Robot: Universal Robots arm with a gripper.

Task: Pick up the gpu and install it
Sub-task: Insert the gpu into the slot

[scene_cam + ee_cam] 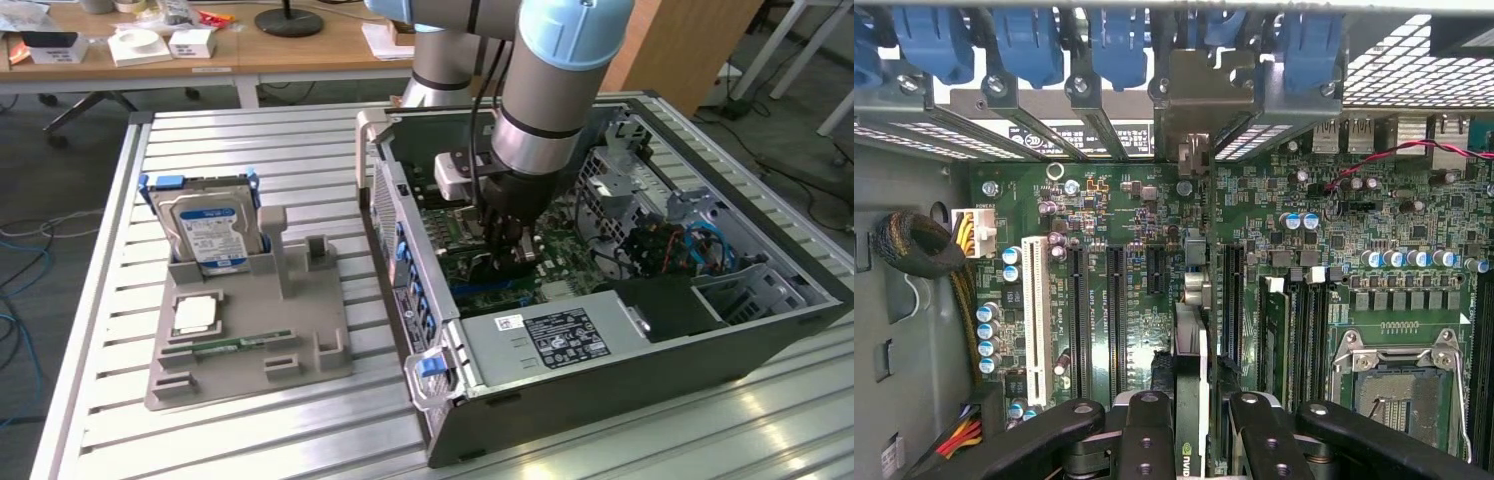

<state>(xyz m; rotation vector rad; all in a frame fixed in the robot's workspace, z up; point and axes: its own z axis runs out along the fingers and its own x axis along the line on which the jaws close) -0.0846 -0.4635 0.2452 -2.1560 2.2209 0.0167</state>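
Blue retention clips (1119, 45) flank gpu (1192, 350) in gripper (1192, 440)

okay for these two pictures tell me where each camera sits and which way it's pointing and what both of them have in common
Exterior view: off the arm, raised, looking down across the slatted table at the open computer case and the grey holder with the hard drive; the arm reaches into the case.
Wrist view: on the wrist inside the case, facing the motherboard; the gripper holds the gpu edge-on.
Shared: gripper, gpu, motherboard.
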